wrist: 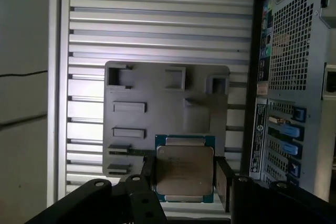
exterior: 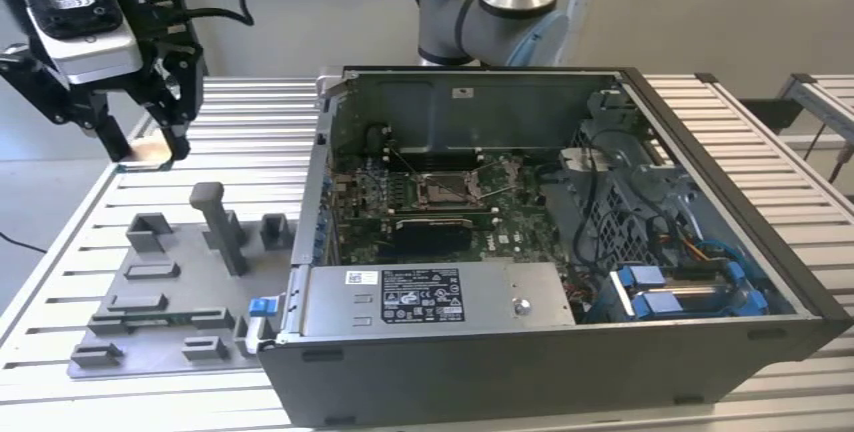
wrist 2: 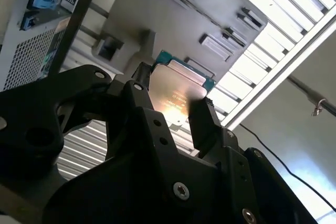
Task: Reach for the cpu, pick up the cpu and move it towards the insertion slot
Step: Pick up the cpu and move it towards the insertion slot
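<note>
Over the slatted table (exterior: 254, 132), the silvery square cpu (wrist: 185, 174) is clamped in the black gripper (exterior: 144, 145); transfer to the metal-framed insertion slot (exterior: 447, 187) judged in hand, clearance of the case wall (exterior: 320, 172) needed.

The exterior view looks down from above on the computer case (exterior: 534, 372) and grey tray (exterior: 200, 287) — both wrist views, close behind the gripper (wrist: 186, 174), share that tray.

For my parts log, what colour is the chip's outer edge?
Teal-green; the chip shows best in the first wrist view.
</note>
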Tool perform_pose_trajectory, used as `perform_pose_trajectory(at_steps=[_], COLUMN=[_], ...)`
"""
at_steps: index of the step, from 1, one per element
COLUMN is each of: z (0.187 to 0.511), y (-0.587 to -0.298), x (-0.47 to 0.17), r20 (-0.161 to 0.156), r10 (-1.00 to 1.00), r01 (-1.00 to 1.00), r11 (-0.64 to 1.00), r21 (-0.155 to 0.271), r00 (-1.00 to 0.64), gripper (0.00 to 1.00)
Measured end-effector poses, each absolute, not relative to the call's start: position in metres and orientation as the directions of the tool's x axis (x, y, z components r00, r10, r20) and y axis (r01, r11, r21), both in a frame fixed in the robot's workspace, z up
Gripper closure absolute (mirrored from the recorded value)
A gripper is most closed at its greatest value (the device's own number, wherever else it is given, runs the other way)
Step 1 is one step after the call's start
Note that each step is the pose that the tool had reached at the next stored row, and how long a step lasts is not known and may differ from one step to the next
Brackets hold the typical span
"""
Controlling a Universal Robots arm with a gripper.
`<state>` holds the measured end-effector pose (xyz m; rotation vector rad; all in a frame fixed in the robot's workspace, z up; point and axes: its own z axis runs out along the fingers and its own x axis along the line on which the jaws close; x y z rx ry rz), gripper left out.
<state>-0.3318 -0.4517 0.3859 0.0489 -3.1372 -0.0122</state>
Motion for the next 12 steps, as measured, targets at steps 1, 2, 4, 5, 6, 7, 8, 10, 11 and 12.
perform_pose_trajectory(at_steps=[1, 2, 4, 5, 6, 7, 8, 10, 11, 12], z=[0.386, 0.386, 0.386, 0.386, 0.386, 0.386, 0.386, 0.386, 0.386, 0.386], y=[-0.452, -0.452, -0.452, -0.452, -0.452, -0.452, -0.452, -0.452, -0.452, -0.452], x=[-0.329, -0.327, -0.321, -0.319, -0.316, -0.313, -0.31, -0.304, -0.301, -0.297], r20=[0.004, 0.004, 0.004, 0.004, 0.004, 0.004, 0.004, 0.005, 0.005, 0.005], r10=[-0.031, -0.031, -0.031, -0.031, -0.031, -0.031, -0.031, -0.031, -0.031, -0.031], r01=[-0.031, -0.031, -0.031, -0.031, -0.031, -0.031, -0.031, -0.031, -0.031, -0.031], r11=[0.999, 0.999, 0.999, 0.999, 0.999, 0.999, 0.999, 0.999, 0.999, 0.999], r21=[0.008, 0.008, 0.008, 0.008, 0.008, 0.008, 0.008, 0.008, 0.008, 0.008], r00=[-1.0, -1.0, -1.0, -1.0, -1.0, -1.0, -1.0, -1.0, -1.0, -0.999], gripper=[1.0, 1.0, 1.0, 1.0, 1.0, 1.0, 1.0, 1.0, 1.0, 1.0])
